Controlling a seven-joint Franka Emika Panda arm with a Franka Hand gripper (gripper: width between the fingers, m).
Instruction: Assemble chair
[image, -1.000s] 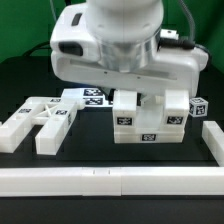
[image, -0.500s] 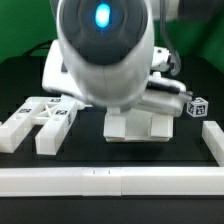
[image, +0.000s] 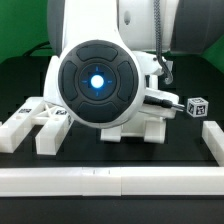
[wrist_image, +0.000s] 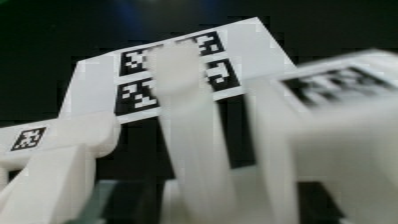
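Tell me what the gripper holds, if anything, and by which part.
Cannot tell: the arm hides the gripper in the exterior view; the wrist view shows only blurred chair parts close up.

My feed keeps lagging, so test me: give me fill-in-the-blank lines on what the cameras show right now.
1. The light on the arm glows ___.
2. The small tagged cube sits toward the exterior view's ___ side.
3. The flat tagged parts lie toward the exterior view's ___ side.
Missing words: blue; right; left.
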